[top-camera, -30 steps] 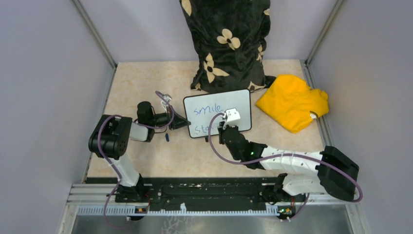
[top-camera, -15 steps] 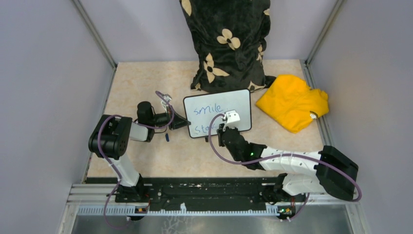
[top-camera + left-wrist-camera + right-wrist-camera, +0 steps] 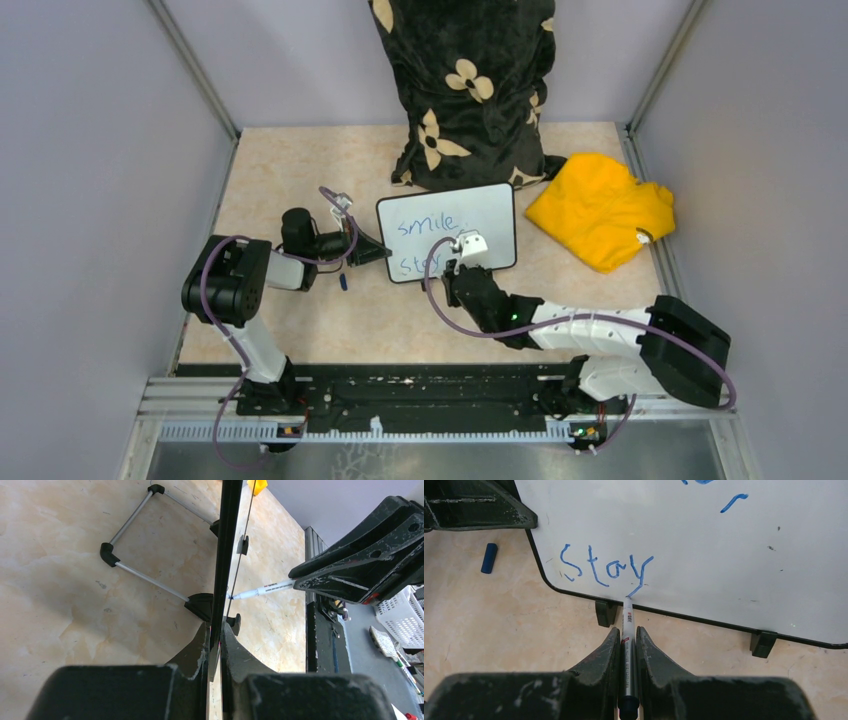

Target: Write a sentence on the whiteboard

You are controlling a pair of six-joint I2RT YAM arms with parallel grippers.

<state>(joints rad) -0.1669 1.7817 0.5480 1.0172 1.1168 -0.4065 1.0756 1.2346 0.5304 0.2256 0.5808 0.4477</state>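
Whiteboard (image 3: 447, 232) stands propped at mid surface (image 3: 300, 170), leaning back on a wire stand (image 3: 145, 577) w/ black corner pieces. Small black feet (image 3: 605, 613) along its lower frame sit on the surface. Sentence (image 3: 425, 222) is in blue marker, 2 lines: top reads "smile", lower reads "stay", both toward the board's L side. In the R wrist view a short blue stroke sits above & to the R of "stay".

Marker (image 3: 628, 615): white barrel, tip on the board face at the tail end of the "y", just above the lower frame. R pincer (image 3: 627, 632) is clamped on the marker barrel, a finger tight on either side, marker pointing straight out btwn them. R arm reaches diagonally from its base to the board's lower edge.

L pincer (image 3: 216, 630) is clamped on the board's L edge, one finger on the front, one on the back, frame seen edge-on btwn them. L arm is bent & low, L of the board.

Blue cap (image 3: 489, 558) lies on the surface just L of the board's lower L corner, near the L pincer, apart from the board.

Black cushion w/ cream flower print (image 3: 470, 90) stands against the back wall, its base just behind the board's top edge. Yellow cloth (image 3: 600, 208) lies crumpled on the surface R of the board, near but apart.
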